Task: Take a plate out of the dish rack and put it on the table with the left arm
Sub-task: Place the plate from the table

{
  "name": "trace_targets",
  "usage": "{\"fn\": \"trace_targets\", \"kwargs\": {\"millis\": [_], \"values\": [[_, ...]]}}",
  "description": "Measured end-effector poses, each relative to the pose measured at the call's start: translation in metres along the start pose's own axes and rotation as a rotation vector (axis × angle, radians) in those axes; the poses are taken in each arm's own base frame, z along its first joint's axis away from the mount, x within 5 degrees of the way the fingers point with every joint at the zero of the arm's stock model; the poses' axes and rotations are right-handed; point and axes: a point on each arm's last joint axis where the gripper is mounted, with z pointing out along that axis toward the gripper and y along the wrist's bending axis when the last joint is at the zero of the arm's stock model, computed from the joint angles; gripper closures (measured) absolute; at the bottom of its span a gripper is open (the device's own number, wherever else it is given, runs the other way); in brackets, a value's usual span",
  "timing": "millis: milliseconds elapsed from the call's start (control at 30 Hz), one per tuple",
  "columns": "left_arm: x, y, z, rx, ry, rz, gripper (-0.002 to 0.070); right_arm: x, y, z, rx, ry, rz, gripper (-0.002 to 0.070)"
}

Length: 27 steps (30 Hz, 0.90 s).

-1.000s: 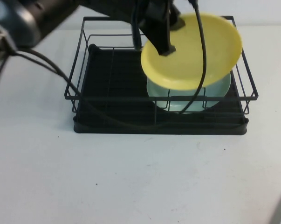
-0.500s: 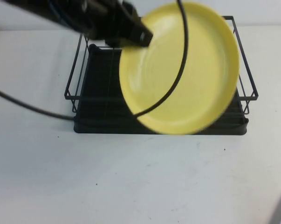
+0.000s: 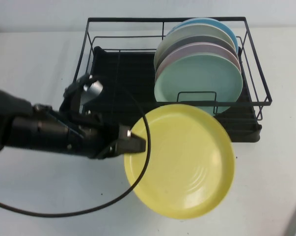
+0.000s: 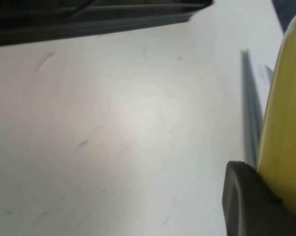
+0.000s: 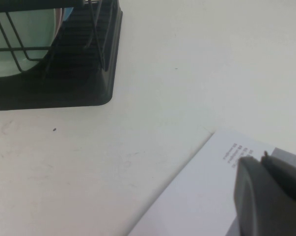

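Plate (image 3: 184,164): yellow, round, out of the rack (image 3: 113,83), held over the table (image 3: 49,196) just in front of the rack's front edge. Pinched at its left rim, likely so the broad face stays free for setting down. Face turned upward and toward the camera, tilted; being round, it has no long axis. Whether its low edge touches the table cannot be told.

Left gripper (image 3: 133,143): in front of the rack, jaws clenched on the plate's rim; arm (image 3: 44,130) reaches in from the left.

Right gripper (image 5: 265,196): parked low over the table, off to the rack's right, above a printed sheet (image 5: 206,196); jaws closed.

Rack: other plates stand upright in it, a mint-green one (image 3: 199,83) foremost.
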Motion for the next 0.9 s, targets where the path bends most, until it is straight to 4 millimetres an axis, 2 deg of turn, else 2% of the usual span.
{"fn": "trace_targets", "kwargs": {"millis": [167,300,467,567,700,767,900], "values": [[0.021,0.032,0.019,-0.11,0.013,-0.083,0.0617,0.0,0.0,0.0,0.0,0.0,0.0,0.0696],[0.027,0.055,0.039,-0.139,0.03,-0.133,0.0617,0.0,0.0,0.0,0.0,0.0,0.0,0.0697],[0.03,0.073,0.057,-0.134,0.019,-0.15,0.0603,0.0,0.0,0.0,0.0,0.0,0.0,0.0697],[0.03,0.079,0.06,-0.161,0.002,-0.128,0.0526,0.0,0.0,0.0,0.0,0.0,0.0,0.0696],[0.029,0.083,0.059,-0.194,-0.013,-0.099,0.0346,0.0,0.0,0.0,0.0,0.0,0.0,0.0697],[0.029,0.083,0.059,-0.194,-0.012,-0.093,0.0281,0.0,0.0,0.0,0.0,0.0,0.0,0.0697],[0.026,0.079,0.055,-0.201,-0.02,-0.041,0.0235,0.0,0.0,0.0,0.0,0.0,0.0,0.0696]]}}
